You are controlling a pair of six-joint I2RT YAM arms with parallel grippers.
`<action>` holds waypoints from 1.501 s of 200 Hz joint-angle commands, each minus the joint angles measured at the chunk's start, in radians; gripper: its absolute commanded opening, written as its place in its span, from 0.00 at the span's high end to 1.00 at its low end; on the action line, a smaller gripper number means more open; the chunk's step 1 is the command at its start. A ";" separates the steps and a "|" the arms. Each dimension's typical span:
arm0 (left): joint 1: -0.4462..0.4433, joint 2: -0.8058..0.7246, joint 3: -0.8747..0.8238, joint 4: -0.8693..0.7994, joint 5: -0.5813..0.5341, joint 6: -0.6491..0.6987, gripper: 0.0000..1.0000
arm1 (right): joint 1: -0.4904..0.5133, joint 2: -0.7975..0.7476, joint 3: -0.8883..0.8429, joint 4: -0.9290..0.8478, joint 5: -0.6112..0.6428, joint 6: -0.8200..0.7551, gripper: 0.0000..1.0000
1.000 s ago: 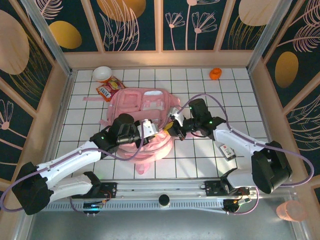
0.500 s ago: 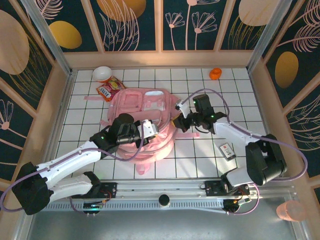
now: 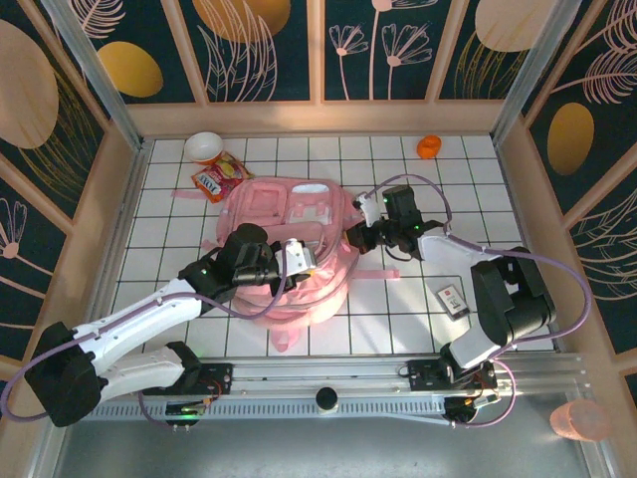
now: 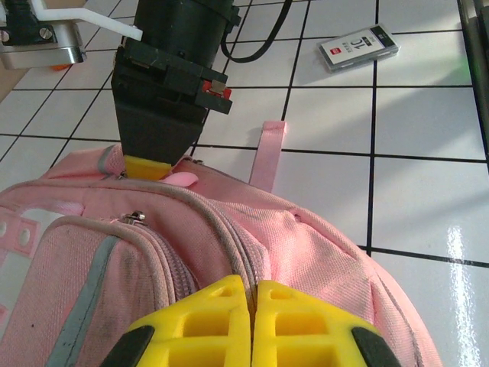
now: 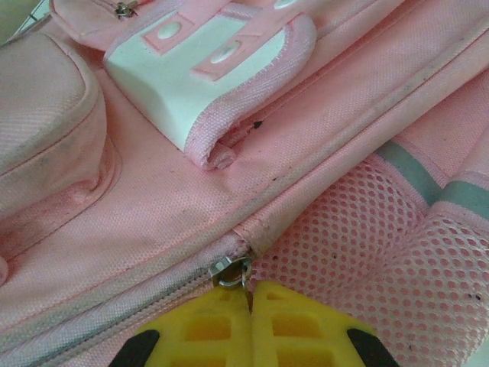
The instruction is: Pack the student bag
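We see a white tiled table (image 3: 478, 189) walled in by wooden panels. On it, a little left of the middle, lies the student bag (image 3: 289, 204), pink and soft, with its pocketed front facing up (it is by far the biggest thing here). In the right wrist view its fabric (image 5: 153, 199) shows a white-trimmed pocket flap, and pink mesh beside a zip line. One loose strap (image 4: 267, 153) trails off it onto the tiles.

Both arms reach in from the near edge and meet over the bag. The left arm (image 3: 149, 314) comes in low from the left, and the left gripper (image 3: 299, 257) rests on the near half of the bag. In its own camera the yellow fingers are pressed flat together (image 4: 252, 294), with the tips down on the pink cloth (image 4: 306, 260). We cannot tell whether any fabric is pinched between them.

The right arm (image 3: 498, 289) bends in from the right, and the right gripper (image 3: 360, 239) sits at the bag's right edge. Its fingers are clenched (image 5: 250, 294) on the zip pull (image 5: 229, 271), whose metal ring sits right at the tips.

Behind the bag, at the far left, a red and yellow snack packet (image 3: 219, 177) lies just beside a white bowl (image 3: 203, 146). A small card (image 3: 453, 299) lies on the tiles to the right, near the right arm. A small orange object (image 3: 429, 146) sits by the far wall, well apart from everything.
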 commanded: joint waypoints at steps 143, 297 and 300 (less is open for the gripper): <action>0.010 -0.004 0.089 0.006 0.068 0.040 0.47 | -0.139 -0.281 -0.053 -0.141 -0.006 -0.252 0.68; 0.050 0.111 -0.007 -0.085 -0.199 0.260 0.57 | 0.018 -0.368 -0.073 -0.180 -0.096 -0.456 0.64; 0.050 0.113 -0.006 -0.083 -0.201 0.261 0.61 | 0.019 -0.367 -0.075 -0.177 -0.097 -0.456 0.64</action>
